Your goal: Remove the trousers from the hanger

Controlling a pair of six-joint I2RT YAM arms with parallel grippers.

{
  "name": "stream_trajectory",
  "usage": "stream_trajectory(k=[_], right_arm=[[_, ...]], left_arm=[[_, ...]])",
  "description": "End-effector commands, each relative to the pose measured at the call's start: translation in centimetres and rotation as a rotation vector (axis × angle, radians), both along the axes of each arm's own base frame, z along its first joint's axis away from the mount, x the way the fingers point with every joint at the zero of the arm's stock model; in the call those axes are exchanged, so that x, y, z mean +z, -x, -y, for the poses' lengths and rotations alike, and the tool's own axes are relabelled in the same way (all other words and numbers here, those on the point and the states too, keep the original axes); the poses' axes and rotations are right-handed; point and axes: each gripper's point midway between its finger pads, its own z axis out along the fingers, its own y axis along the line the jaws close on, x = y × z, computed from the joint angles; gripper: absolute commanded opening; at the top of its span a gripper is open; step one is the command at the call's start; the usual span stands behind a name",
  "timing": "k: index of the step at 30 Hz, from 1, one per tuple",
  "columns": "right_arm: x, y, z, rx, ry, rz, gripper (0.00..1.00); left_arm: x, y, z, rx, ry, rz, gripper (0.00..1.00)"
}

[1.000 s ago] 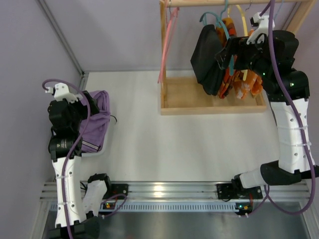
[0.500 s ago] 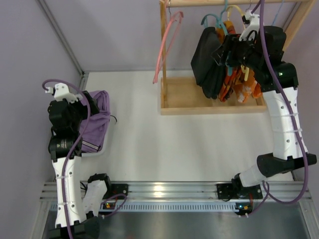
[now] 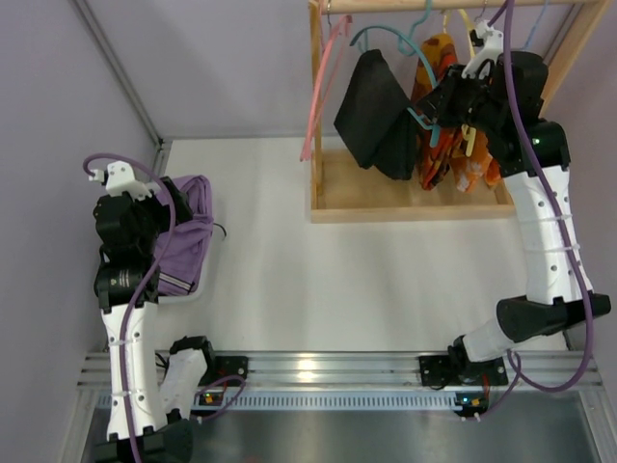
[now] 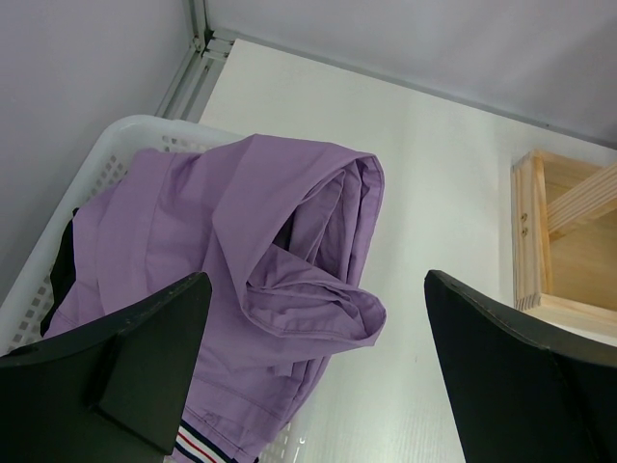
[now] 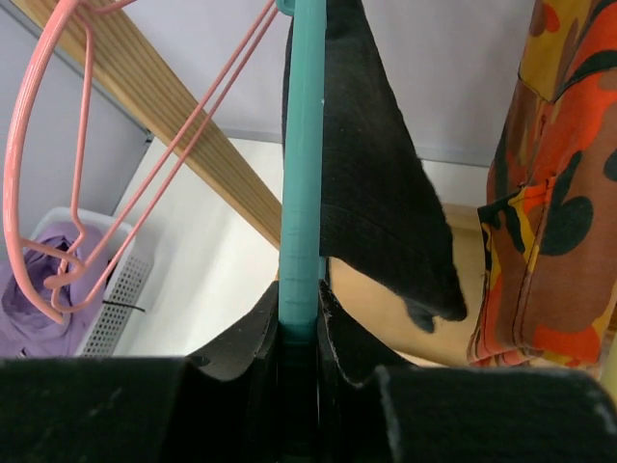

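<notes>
Clamping hanger [image 5: 301, 193], right hand [image 5: 299, 323], trousers [image 5: 371, 183] above

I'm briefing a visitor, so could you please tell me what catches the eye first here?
The right gripper, at the rack, is clamped on a teal hanger carrying black trousers, beside an orange garment. At left, the open left gripper hovers over purple clothing in a white basket.

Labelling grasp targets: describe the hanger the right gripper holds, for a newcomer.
Find the wooden rack at the far right of the table. On its rail hangs the teal hanger, pinched by the right gripper. Unlike the bare pink hanger and the orange-patterned garment beside it, it carries black trousers.
</notes>
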Motion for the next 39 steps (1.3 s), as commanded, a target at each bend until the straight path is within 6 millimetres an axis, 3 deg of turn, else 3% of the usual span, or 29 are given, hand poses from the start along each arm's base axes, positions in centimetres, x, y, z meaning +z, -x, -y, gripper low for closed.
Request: stream_trajectory(k=[1, 6, 12, 16, 23, 30, 39], right_arm=[[7.0, 2.1, -0.1, 0.026, -0.109, 0.222, 0.0], [11.0, 4.2, 0.0, 0.034, -0.185, 0.356, 0.0], [14.9, 6.3, 1.7, -0.032, -0.21, 0.497, 0.0], [16.4, 7.6, 2.1, -0.034, -0.215, 0.566, 0.0], [17.1, 7.8, 2.2, -0.031, -0.197, 0.629, 0.0], [15.2, 6.0, 1.8, -0.024, -0.161, 0.581, 0.0], [7.6, 5.1, -0.6, 0.097, -0.143, 0.353, 0.0]], left_arm=[[1.5, -0.2, 0.1, -0.003, -0.001, 0.038, 0.98], [2.5, -0.2, 0.0, -0.002, -0.008, 0.059, 0.99], [3.6, -0.3, 0.1, -0.003, -0.007, 0.079, 0.98], [4.0, -0.5, 0.4, -0.02, 0.008, 0.086, 0.99], [4.3, -0.9, 0.6, -0.03, 0.023, 0.088, 0.99], [4.3, -1.0, 0.6, -0.029, 0.019, 0.086, 0.99], [3.6, -1.1, 0.5, -0.029, 0.019, 0.069, 0.98]])
